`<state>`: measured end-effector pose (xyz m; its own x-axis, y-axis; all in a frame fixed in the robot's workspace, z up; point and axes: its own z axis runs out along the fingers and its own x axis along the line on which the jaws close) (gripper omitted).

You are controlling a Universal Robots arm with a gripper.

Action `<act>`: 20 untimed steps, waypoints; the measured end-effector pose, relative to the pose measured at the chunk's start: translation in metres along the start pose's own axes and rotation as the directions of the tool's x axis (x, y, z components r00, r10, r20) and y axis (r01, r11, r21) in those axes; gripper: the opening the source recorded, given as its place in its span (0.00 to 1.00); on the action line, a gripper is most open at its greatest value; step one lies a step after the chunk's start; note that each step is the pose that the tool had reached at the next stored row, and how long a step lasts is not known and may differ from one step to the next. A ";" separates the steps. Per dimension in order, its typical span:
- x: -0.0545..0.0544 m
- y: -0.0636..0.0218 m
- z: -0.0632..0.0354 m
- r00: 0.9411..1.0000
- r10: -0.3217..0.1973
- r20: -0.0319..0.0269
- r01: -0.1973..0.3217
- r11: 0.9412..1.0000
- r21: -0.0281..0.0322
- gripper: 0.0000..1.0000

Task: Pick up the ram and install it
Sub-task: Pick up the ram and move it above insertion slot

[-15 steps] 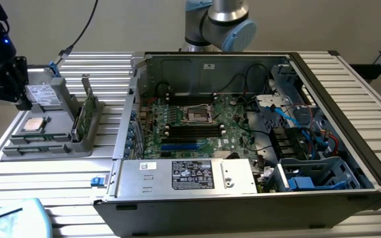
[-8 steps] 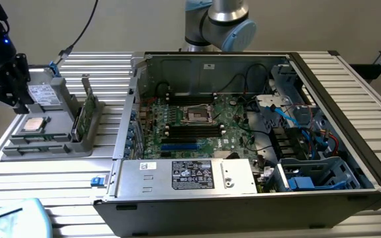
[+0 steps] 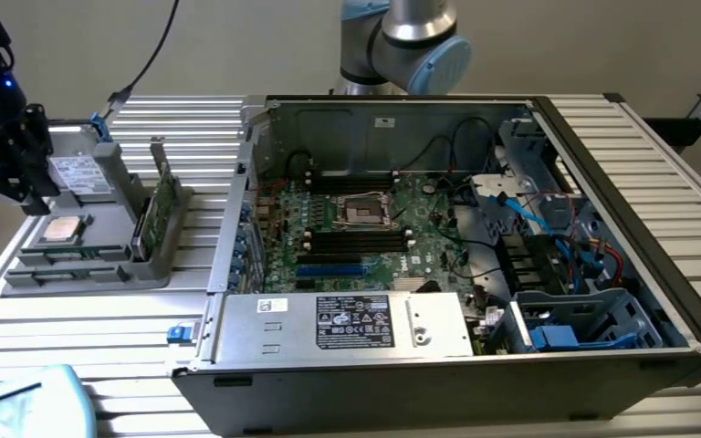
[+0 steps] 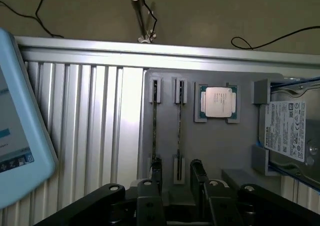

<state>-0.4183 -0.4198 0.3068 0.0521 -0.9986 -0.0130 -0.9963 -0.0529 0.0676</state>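
Entry: my hand (image 4: 176, 173), fingers (image 4: 196, 172) spread apart and gripping nothing, hanging above the grey holder tray (image 4: 215, 151) on the ribbed metal tabletop (image 4: 90, 131). The ram (image 4: 179, 131): standing on edge in a slot of that tray, seen edge-on in the wrist view, in line with the gap between my fingers, not held. A second thin board (image 4: 155, 116): on edge in the slot just beside it. Same tray: a square processor chip (image 4: 218, 102) lying flat; a silver drive (image 4: 287, 131) with a white label at the tray's end. A light-blue tablet (image 4: 20, 136): near the tray. An open computer case (image 3: 448, 388): on the exterior view's right of the tray, motherboard (image 3: 375, 219) exposed, with black memory slots (image 3: 357, 239).
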 end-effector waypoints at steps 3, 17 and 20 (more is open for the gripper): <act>0.002 0.0021 0.0057 1.000 -0.009 0.001 0.009 1.000 -0.001 0.37; 0.015 0.0068 0.0313 0.999 -0.053 0.007 0.053 0.999 -0.012 0.37; 0.016 0.0070 0.0368 0.998 -0.057 0.007 0.057 0.998 -0.012 0.37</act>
<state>-0.4269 -0.4357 0.2704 0.1081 -0.9938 -0.0240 -0.9909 -0.1097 0.0784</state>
